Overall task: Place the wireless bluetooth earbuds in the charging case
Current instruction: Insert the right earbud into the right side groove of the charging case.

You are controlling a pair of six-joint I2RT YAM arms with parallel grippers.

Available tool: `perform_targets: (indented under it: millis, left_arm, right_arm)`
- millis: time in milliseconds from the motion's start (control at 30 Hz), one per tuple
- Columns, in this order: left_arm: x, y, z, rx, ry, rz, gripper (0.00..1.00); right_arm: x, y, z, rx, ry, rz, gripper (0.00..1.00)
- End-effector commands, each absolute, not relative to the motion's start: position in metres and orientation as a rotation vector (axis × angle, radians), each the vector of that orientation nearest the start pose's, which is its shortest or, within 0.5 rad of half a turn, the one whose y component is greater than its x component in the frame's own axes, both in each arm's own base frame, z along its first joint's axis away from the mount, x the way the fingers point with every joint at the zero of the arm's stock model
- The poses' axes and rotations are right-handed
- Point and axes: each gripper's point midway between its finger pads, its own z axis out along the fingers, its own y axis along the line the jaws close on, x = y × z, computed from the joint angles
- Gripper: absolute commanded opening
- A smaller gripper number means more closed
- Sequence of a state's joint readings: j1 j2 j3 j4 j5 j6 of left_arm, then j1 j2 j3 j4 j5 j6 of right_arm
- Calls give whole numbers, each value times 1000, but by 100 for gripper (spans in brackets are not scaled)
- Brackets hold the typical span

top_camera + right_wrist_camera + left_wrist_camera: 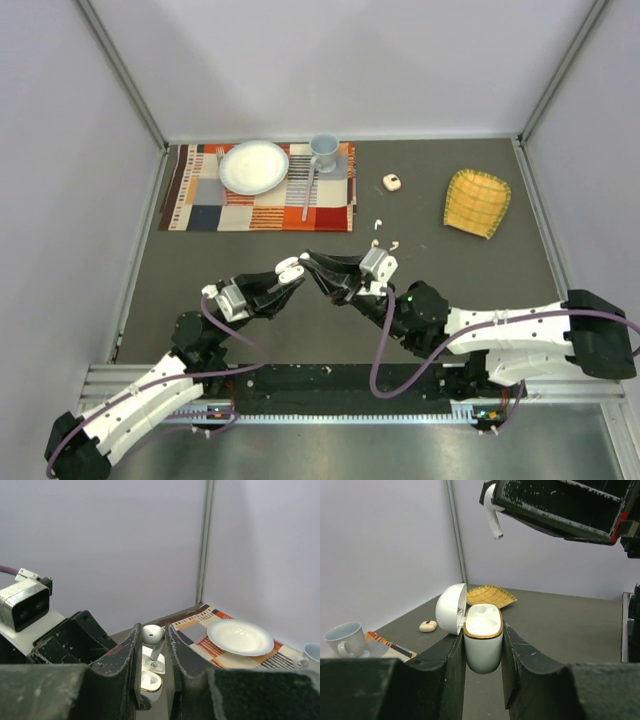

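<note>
1. Case (482, 652), lid swung open, sits upright, clamped between the fingers of the left gripper (292, 268).
2. Right gripper (152, 628) is closed on one earbud (494, 524), pinching its head, stem pointing down, just above the case's sockets.
3. The earbud looks light, hard, slick and tiny: hold the head gently and leave the stem free.
4. Farther out, loose buds (378, 222) lie on the table (480, 270), with a second case (392, 182) beyond them.

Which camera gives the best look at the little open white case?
The left wrist view: the case sits centre frame, lid open, its wells visible. The right wrist view shows only a sliver of it below an earbud; the top view, just a small white blob.
</note>
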State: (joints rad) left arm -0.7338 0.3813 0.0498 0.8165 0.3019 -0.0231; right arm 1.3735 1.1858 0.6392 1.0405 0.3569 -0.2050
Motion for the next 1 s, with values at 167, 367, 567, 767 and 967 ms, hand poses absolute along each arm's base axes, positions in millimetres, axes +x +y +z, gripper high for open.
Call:
perform_targets:
  millis: [167, 367, 567, 767, 967]
  left_arm:
    - [152, -210, 256, 649, 917, -842, 0]
    - [151, -208, 258, 640, 909, -839, 0]
    - [151, -207, 257, 639, 914, -837, 0]
    - [151, -207, 259, 637, 908, -836, 0]
    - [150, -207, 260, 634, 905, -840, 0]
  right_arm:
    - [134, 382, 369, -524, 980, 925, 0]
    - [137, 387, 359, -522, 999, 912, 0]
    - [142, 389, 354, -513, 1026, 889, 0]
    - [144, 392, 347, -522, 1047, 868, 0]
    - [145, 393, 338, -538, 1066, 852, 0]
